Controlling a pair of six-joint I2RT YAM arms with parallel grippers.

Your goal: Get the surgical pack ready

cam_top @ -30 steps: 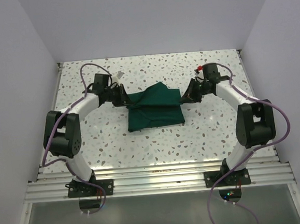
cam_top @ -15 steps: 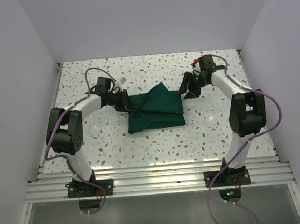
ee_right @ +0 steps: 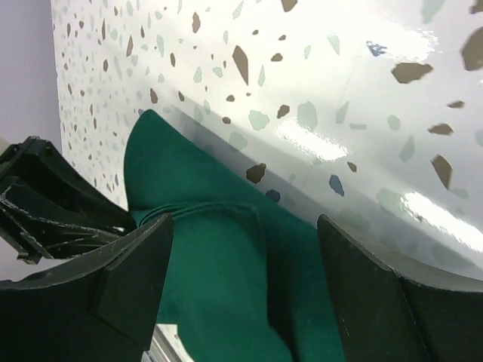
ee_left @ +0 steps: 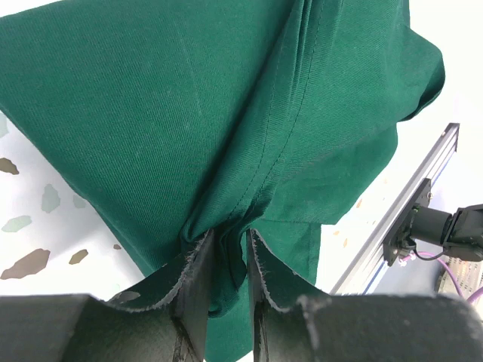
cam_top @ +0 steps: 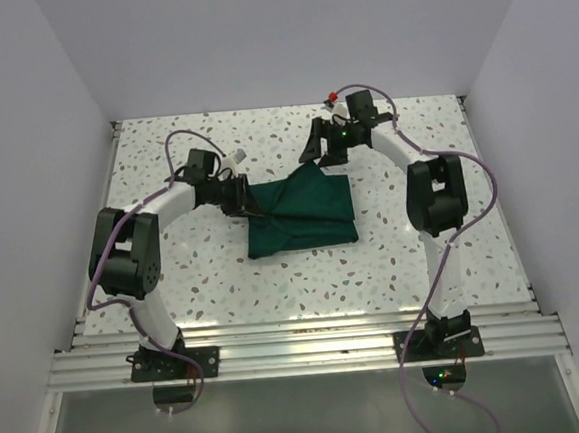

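Note:
The surgical pack shows as a dark green cloth drape (cam_top: 304, 215) lying folded into a bundle in the middle of the speckled table. My left gripper (cam_top: 245, 201) is at the bundle's left edge. In the left wrist view a bunched fold of the drape (ee_left: 189, 113) lies loose between the narrowly parted jaws of the left gripper (ee_left: 226, 240). My right gripper (cam_top: 318, 152) hovers over the bundle's far corner. In the right wrist view it (ee_right: 243, 226) stands wide open, with the drape (ee_right: 211, 286) below and nothing between the fingers.
White walls close in the speckled table (cam_top: 174, 276) on the left, the right and the back. An aluminium rail (cam_top: 300, 351) runs along the near edge, where both arm bases are bolted. The right arm's cable (cam_top: 471, 167) loops out to its right.
The right gripper let go of the drape's right corner, opened wide and swung back and left to the far corner. The left jaws eased slightly and let go of the fold.

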